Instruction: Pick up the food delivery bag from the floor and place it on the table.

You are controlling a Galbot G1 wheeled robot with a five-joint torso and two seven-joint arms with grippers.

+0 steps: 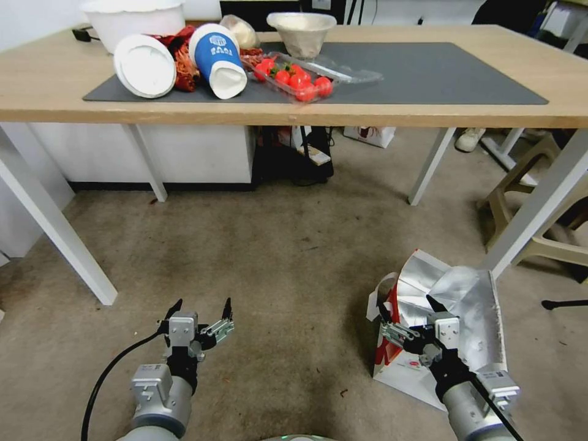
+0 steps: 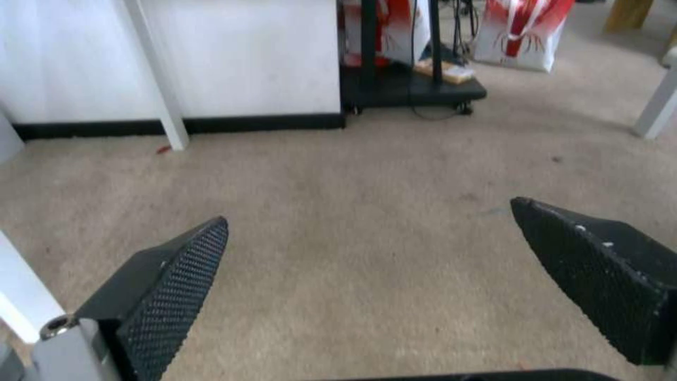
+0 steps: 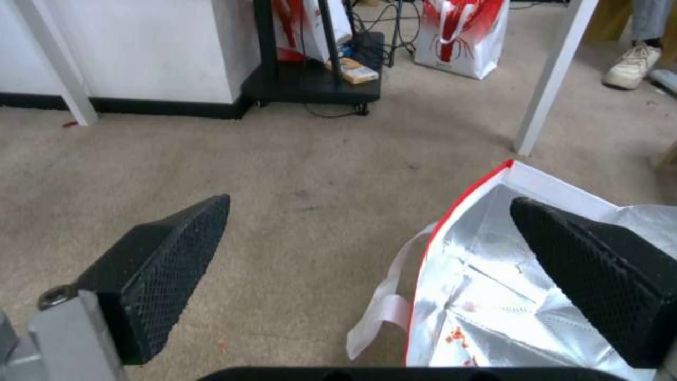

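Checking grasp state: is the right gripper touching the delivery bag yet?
Cannot tell. In the right wrist view the open right gripper straddles the rim of the food delivery bag; neither view plainly shows contact or a gap.

Upper left of the head view: a white tub (image 1: 131, 21), a white lid (image 1: 145, 65), a tipped blue-and-white cup (image 1: 218, 59), a clear tray of red tomatoes (image 1: 296, 79) and a pale bowl (image 1: 301, 32); at right edge, a beige plastic stool (image 1: 539, 202); at centre, a black stand (image 1: 294, 156).
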